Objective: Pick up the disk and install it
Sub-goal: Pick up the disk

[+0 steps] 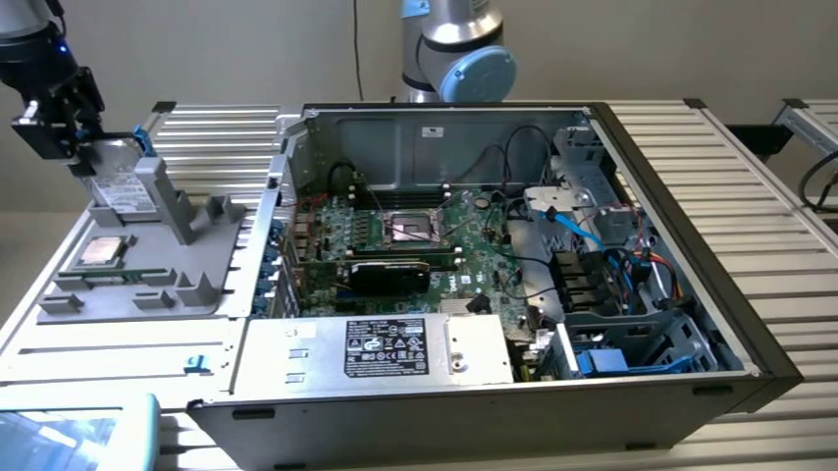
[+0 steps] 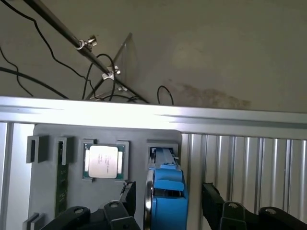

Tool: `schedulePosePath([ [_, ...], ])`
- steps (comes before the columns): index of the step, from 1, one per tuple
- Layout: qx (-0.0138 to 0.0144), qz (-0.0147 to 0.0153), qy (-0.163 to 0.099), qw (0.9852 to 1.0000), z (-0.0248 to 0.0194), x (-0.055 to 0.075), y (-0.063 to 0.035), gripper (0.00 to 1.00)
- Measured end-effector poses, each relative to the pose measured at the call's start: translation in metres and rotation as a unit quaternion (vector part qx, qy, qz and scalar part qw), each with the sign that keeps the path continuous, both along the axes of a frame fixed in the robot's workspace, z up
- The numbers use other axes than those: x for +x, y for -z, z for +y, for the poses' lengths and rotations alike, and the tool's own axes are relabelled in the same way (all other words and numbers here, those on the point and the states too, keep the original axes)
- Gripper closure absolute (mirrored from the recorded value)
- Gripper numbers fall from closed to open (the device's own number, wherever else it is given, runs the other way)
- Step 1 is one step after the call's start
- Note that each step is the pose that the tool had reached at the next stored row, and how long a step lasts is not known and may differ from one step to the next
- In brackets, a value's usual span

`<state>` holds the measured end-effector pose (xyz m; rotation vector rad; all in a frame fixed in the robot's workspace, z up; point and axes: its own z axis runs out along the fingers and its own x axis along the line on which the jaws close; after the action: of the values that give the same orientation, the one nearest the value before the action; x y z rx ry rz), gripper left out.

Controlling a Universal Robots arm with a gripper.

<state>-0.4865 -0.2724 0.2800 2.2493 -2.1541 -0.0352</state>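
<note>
**A:** Hand state?

**B:** Hand released, jaws spread wide. In the wrist view one black finger stands on each flank of the disk. A sliver of gap shows on both sides, and I can make out no contact.

**A:** Disk location?

**B:** Standing on edge in a slot of the grey fixture tray. Blue carrier frame is uppermost, and the white label shows in the exterior view. Reading the exterior view as a dial, tray and disk sit at about 10 o'clock, with the hand poised over the disk's upper end.

**A:** Neighbours?

**B:** The small square CPU chip lies flat in its pocket on the same tray, at 6 o'clock from the disk and apart from it. The open computer case takes the dial's centre, just beside the tray at its 3 o'clock. The motherboard is exposed, and the silver power-supply box sits along the case's 6 o'clock edge. The arm's base column rises at 12 o'clock behind the case. Everything rests on the slatted metal surface.

**A:** Task status?

**B:** Disk seated in the tray slot, not gripped, not yet in the case.
</note>
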Motion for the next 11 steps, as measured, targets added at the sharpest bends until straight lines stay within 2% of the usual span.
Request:
schedulePosePath([
  [2, 0.0018, 0.0002, 0.000, 1.0000, 0.0000, -0.0001, 0.0013, 0.34],
  [7, 0.0038, 0.0008, 0.000, 1.0000, 0.0000, -0.0002, 0.0027, 0.34],
  [10, 0.0081, 0.0011, 0.000, 1.0000, 0.0000, -0.0001, 0.0035, 0.34],
  [11, 0.0085, 0.0019, 0.000, 1.0000, 0.0001, -0.0002, 0.0036, 0.34],
])
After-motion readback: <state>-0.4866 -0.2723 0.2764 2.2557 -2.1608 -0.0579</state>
